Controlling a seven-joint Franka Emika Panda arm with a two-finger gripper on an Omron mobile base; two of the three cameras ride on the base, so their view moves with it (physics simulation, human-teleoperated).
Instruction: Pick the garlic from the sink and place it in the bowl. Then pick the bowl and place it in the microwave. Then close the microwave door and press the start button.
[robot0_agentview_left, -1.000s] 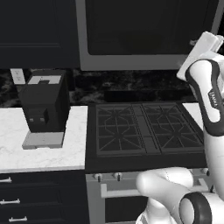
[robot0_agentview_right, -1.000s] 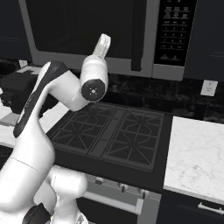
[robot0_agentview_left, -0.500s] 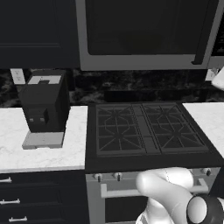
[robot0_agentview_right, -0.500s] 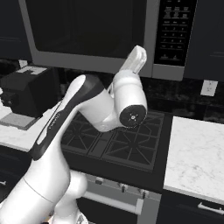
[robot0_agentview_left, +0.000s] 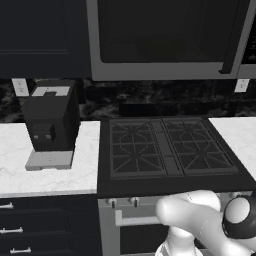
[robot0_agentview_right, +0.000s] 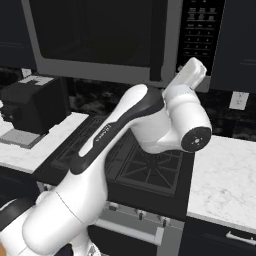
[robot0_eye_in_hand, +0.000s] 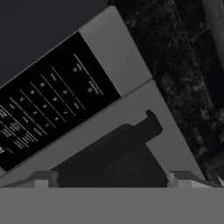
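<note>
Hanging wide open and empty, the claw (robot0_eye_in_hand: 111, 181) faces the microwave (robot0_agentview_right: 120, 37) control panel's lower edge.

Black coffee machine (robot0_agentview_left: 50, 120) sits on a white marble counter (robot0_agentview_left: 30, 170), on a pale grey base plate, well left of the claw. Black gas stove (robot0_agentview_left: 167, 147) with two grates sits below and left of the claw, knobs along its front edge. More marble counter (robot0_agentview_right: 225, 175) right of the stove, below the claw. Dark speckled backsplash (robot0_agentview_left: 165, 100) behind it all, white wall outlets (robot0_agentview_right: 239, 100) on it (one each side). Dark drawers (robot0_agentview_left: 30, 232) under the left counter.
</note>
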